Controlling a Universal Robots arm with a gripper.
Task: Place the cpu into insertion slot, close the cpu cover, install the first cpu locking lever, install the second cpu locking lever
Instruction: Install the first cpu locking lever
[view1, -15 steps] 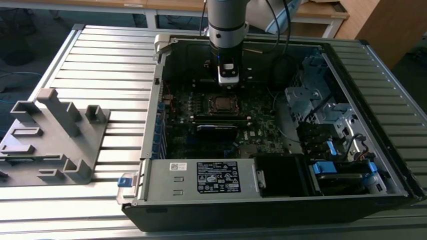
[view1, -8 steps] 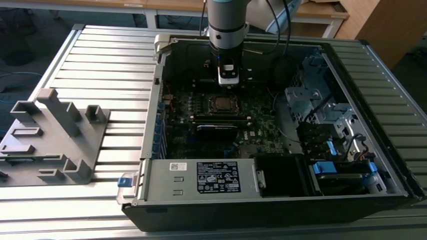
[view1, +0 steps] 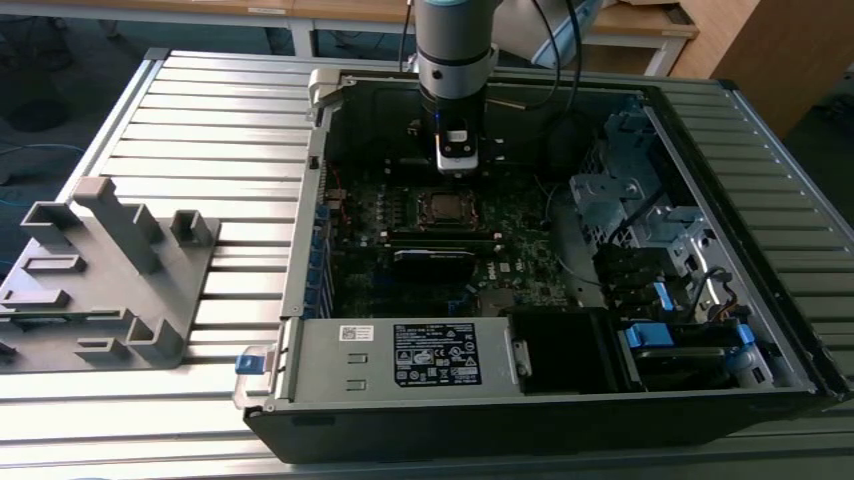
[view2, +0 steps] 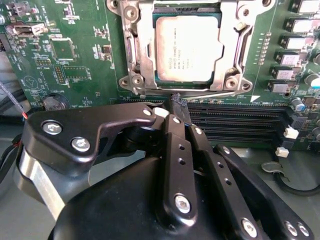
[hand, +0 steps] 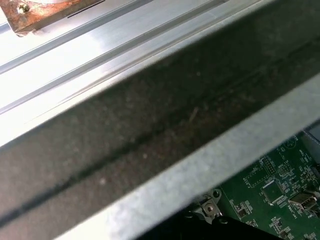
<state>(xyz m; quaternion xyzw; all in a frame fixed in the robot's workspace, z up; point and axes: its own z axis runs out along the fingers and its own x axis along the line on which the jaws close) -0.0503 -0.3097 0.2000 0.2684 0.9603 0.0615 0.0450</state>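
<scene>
Hovering low over the motherboard (view2: 75, 60) inside the computer case (view1: 296, 300), gripper (view2: 179, 106) pinched shut, apparently on nothing. Straight ahead of the tips, just beside them: the cpu (view2: 187, 47), flat in its socket, cpu cover (view2: 234, 55) down around it. Memory slots (view2: 235, 125) under the fingers; open room above, case walls well apart.

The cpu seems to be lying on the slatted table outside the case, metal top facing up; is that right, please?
Not quite: the cpu sits on the green board, framed by the closed cpu cover, metal top facing up, as the second wrist view shows.
</scene>
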